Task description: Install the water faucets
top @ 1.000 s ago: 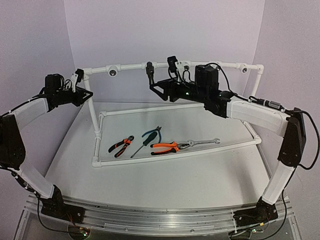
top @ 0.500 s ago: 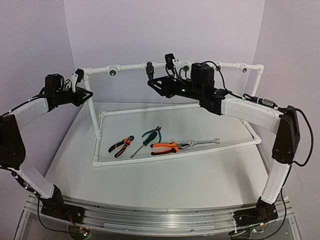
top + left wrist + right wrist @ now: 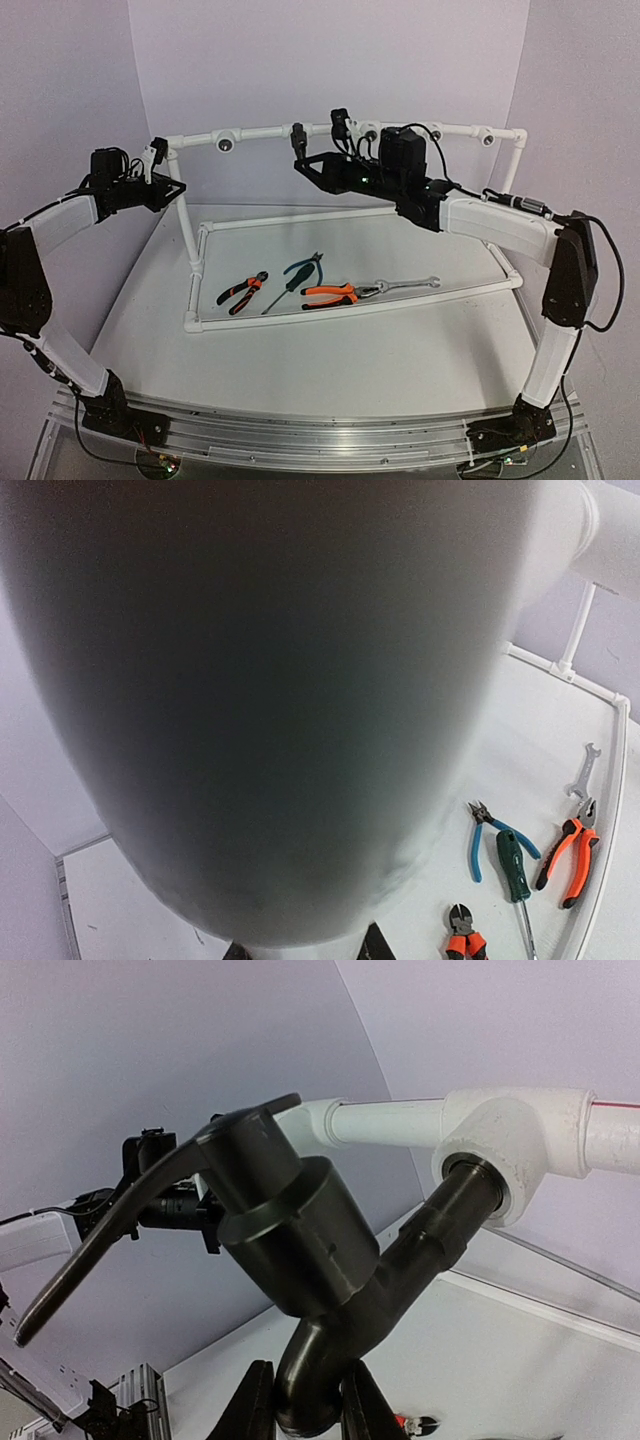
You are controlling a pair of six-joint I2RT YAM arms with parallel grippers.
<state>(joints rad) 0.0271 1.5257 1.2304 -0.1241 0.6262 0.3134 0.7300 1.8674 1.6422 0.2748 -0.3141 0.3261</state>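
A black water faucet (image 3: 300, 1250) with a long lever handle has its inlet end inside a white tee fitting (image 3: 510, 1145) on the top bar (image 3: 260, 132) of the white pipe frame. The same faucet (image 3: 298, 140) hangs from that bar in the top view. My right gripper (image 3: 305, 1405) is shut on the faucet's spout from the right; this gripper (image 3: 300, 162) sits just under the bar. My left gripper (image 3: 162, 172) is shut on the frame's left corner pipe (image 3: 270, 730), which fills the left wrist view as a white blur, with only the fingertips (image 3: 375, 945) showing.
Inside the frame's base rectangle (image 3: 350, 306) on the table lie orange pliers (image 3: 330, 294), small orange cutters (image 3: 243, 291), blue cutters with a green screwdriver (image 3: 300, 272) and a wrench (image 3: 405, 285). Other tee sockets (image 3: 226, 143) (image 3: 488, 139) sit along the top bar.
My right gripper has shut on the spout of the faucet on the top bar. The left arm has not moved.
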